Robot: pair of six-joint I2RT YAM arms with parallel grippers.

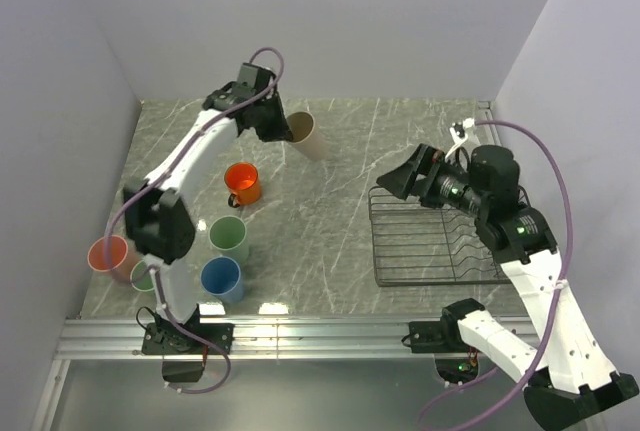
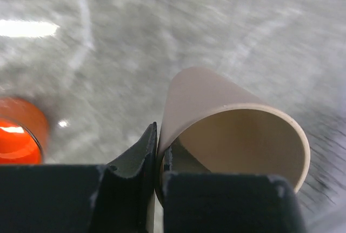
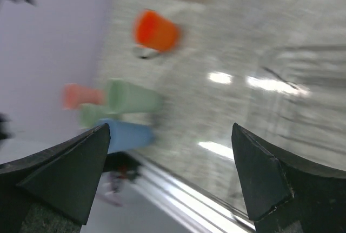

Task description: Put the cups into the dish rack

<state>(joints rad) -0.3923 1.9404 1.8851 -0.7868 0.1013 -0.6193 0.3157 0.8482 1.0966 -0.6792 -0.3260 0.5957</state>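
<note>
The beige cup [image 2: 216,103], held tilted above the desk well left of the dish rack [image 1: 378,241], looks light, stiff and smooth, so it could slip. The left fingers [image 2: 135,162] are clamped on its rim wall, a sensible hold. The right fingers [image 3: 70,168] are spread wide at the rack's far-left corner.
</note>
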